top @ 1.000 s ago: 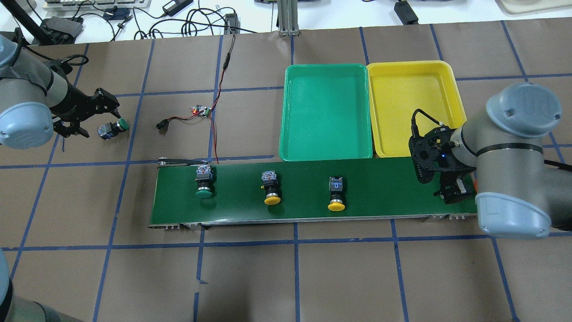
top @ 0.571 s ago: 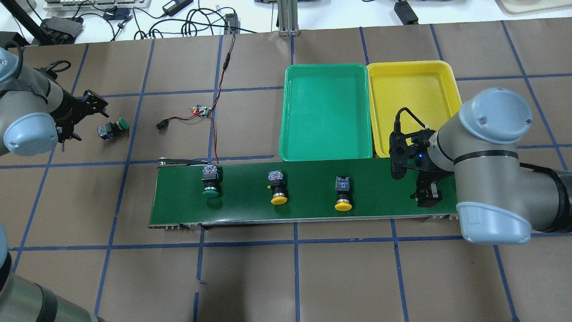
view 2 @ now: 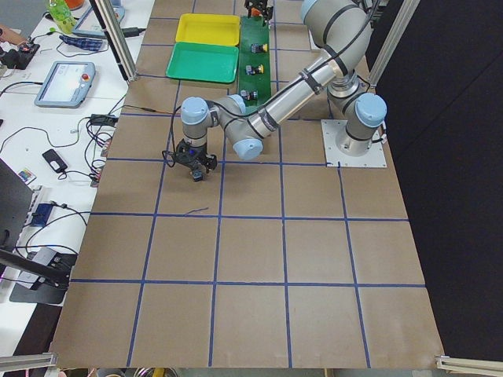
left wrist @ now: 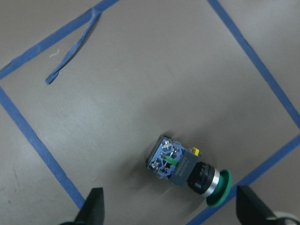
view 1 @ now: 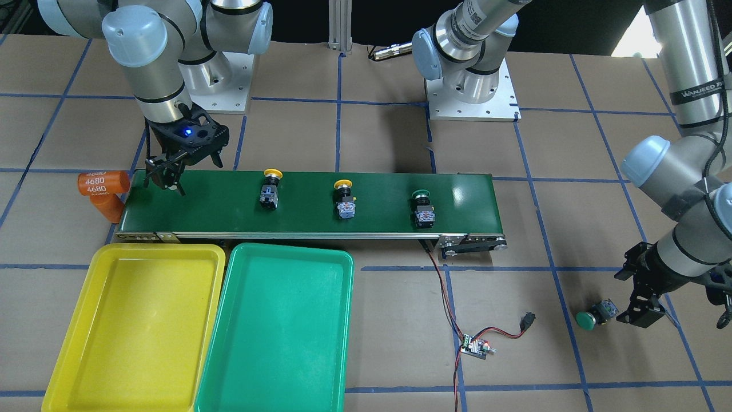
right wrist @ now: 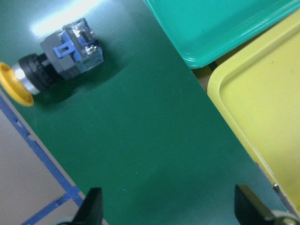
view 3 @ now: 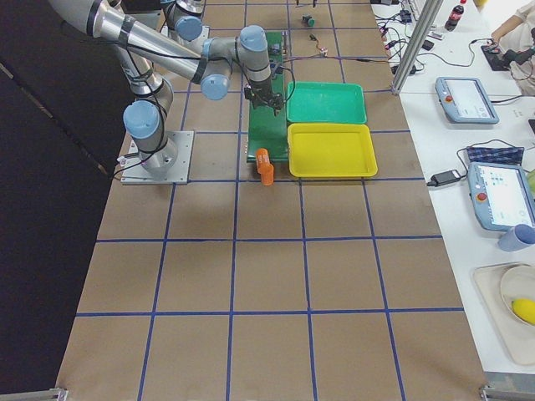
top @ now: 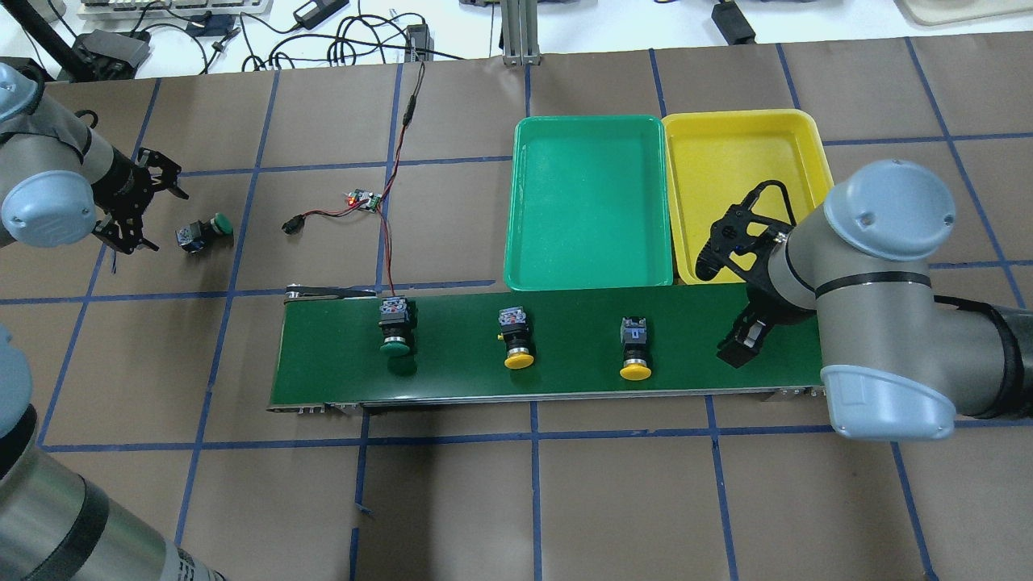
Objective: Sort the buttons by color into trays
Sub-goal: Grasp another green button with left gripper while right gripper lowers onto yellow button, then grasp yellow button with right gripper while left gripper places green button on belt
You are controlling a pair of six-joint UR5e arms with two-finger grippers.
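Three buttons lie on the belt: a green one (top: 396, 327), a yellow one (top: 515, 339) and another yellow one (top: 635, 349). A second green button (top: 203, 232) lies on the table at the far left. My left gripper (top: 165, 222) is open and empty just left of it; the wrist view shows that button (left wrist: 187, 171) between and ahead of the fingertips (left wrist: 93, 208). My right gripper (top: 738, 349) is open and empty over the belt, right of the nearest yellow button (right wrist: 51, 65). The green tray (top: 589, 202) and the yellow tray (top: 726, 161) stand empty behind the belt.
The dark-green conveyor belt (top: 452, 375) runs across the middle. A small circuit board (top: 363, 199) with red and black wires lies left of the trays. Orange cylinders marked 4680 (view 1: 103, 183) stand at the belt's end near my right arm.
The three buttons on the belt have moved to the right. My right gripper has moved left along the belt toward them. My left gripper has come down toward the loose green button.
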